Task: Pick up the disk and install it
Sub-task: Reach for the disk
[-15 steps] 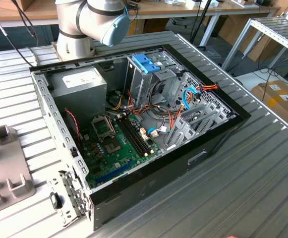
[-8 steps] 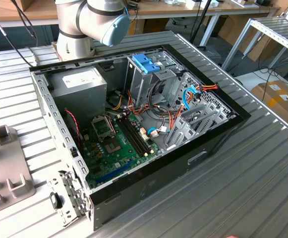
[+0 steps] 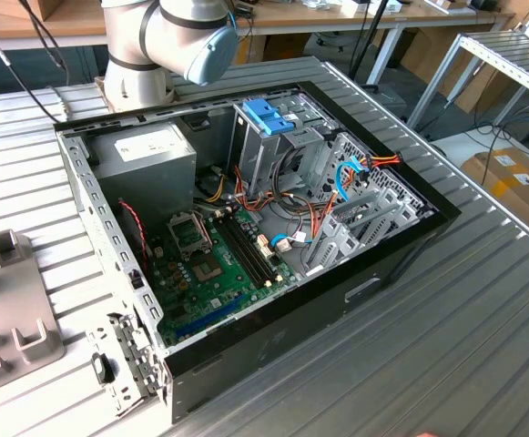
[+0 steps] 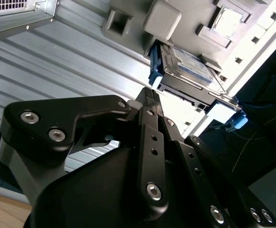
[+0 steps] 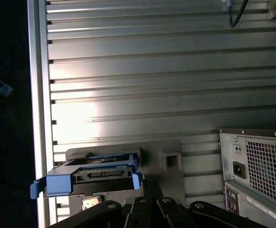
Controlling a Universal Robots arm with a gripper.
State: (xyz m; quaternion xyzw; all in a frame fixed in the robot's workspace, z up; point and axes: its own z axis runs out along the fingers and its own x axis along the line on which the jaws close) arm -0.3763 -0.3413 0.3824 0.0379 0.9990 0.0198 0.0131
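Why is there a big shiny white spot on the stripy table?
In the first wrist view, light bounces off the ribbed metal table as white glare, and past its edge it is nearly black; in the second wrist view, part of the grey holder by the disk is washed out white; the exterior view is unevenly lit.

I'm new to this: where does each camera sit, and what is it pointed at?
Exterior view: off the arm, above the table, looking down into the open case; the arm shows beyond it.
Second wrist view: on the arm, looking along the tool at the disk in its grey holder.
First wrist view: on the arm, looking past the tool at the disk, the table and the case's back.
Both wrist views share tool, disk and holder.
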